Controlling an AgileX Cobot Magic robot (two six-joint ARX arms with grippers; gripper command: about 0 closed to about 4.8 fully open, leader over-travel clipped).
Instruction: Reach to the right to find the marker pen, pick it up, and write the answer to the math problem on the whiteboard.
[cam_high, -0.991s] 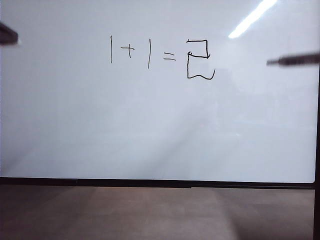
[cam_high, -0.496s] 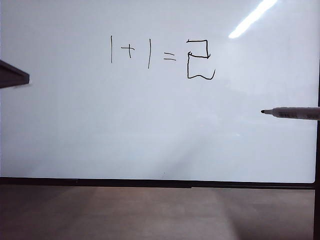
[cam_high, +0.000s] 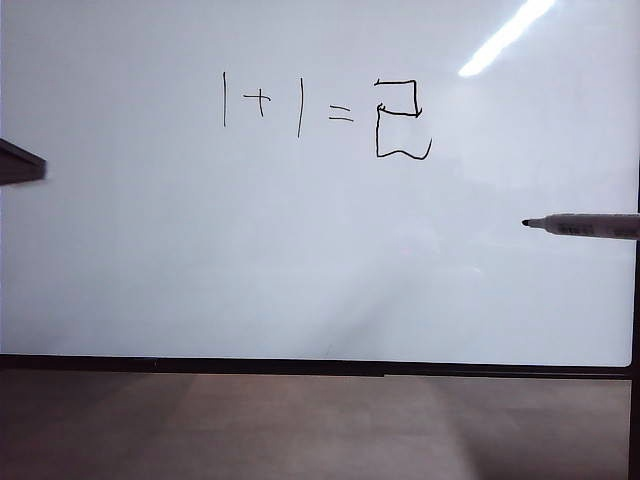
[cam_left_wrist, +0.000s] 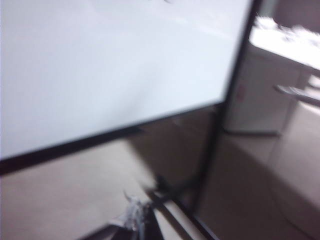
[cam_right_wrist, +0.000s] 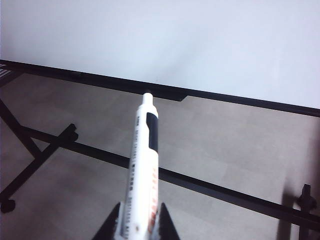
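Observation:
The whiteboard (cam_high: 300, 260) fills the exterior view. On it stands the math problem (cam_high: 262, 102) in thin black strokes, and after the equals sign the answer (cam_high: 400, 120), a boxy 2. The marker pen (cam_high: 585, 226) pokes in level from the right edge, dark tip toward the board's middle and below the answer. My right gripper (cam_right_wrist: 141, 206) is shut on the marker pen (cam_right_wrist: 144, 165), its pale barrel pointing at the board's lower rim. A dark wedge of my left gripper (cam_high: 20, 162) shows at the left edge. In the left wrist view, my left gripper (cam_left_wrist: 135, 220) is too blurred to read.
A black rim (cam_high: 300, 366) bounds the board's lower edge, with brown floor below. Black stand bars (cam_right_wrist: 200, 185) cross the floor under the board. A pale cabinet (cam_left_wrist: 260, 95) stands beyond the board's side post. Lamp glare (cam_high: 505, 38) streaks the top right.
The marker pen dropped from level with the answer to below it, then held still. The left gripper's dark wedge also sank along the left edge and drew back slightly.

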